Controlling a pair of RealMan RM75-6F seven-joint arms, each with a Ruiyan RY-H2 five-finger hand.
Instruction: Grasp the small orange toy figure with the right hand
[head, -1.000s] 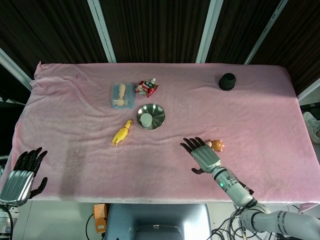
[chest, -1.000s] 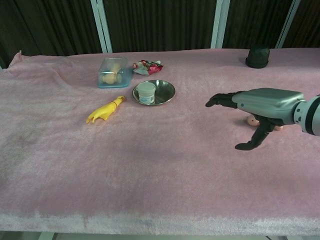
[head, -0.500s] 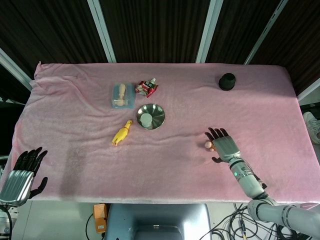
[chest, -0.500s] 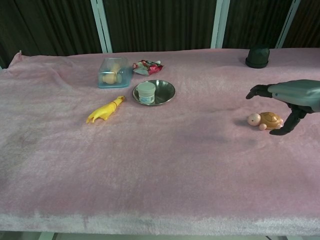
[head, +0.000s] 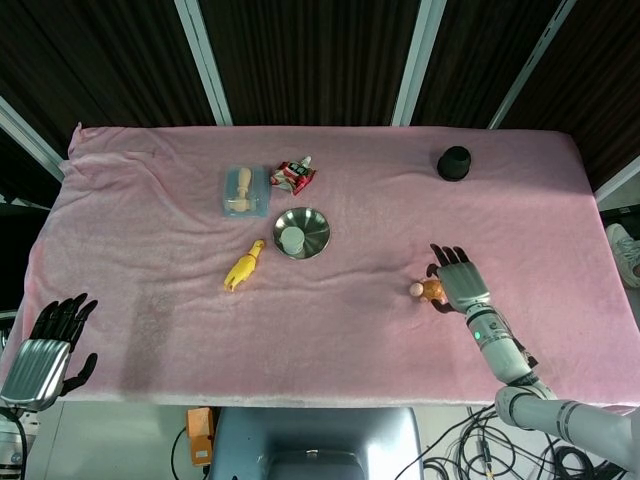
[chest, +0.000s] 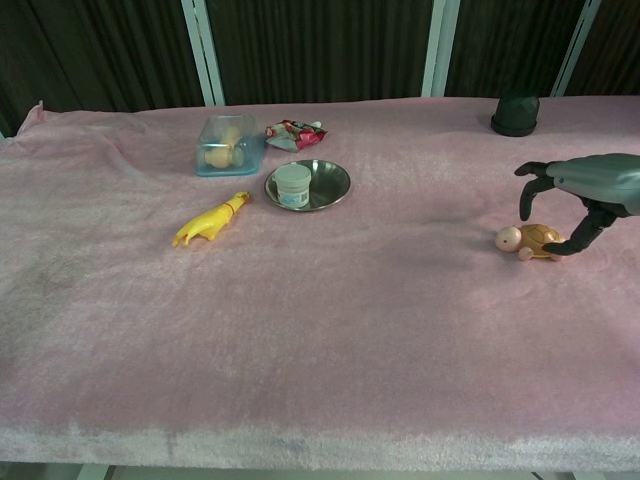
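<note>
At the near left corner of the table my left hand hangs idle, fingers apart and holding nothing. Further in on the right side of the pink cloth, my right hand arches over the small orange toy figure, fingers spread and curling down around it but not closed on it. I judge the risk to be that the rounded, low toy squirts out toward its head end, or that my fingertips snag the soft cloth, if I close unevenly.
</note>
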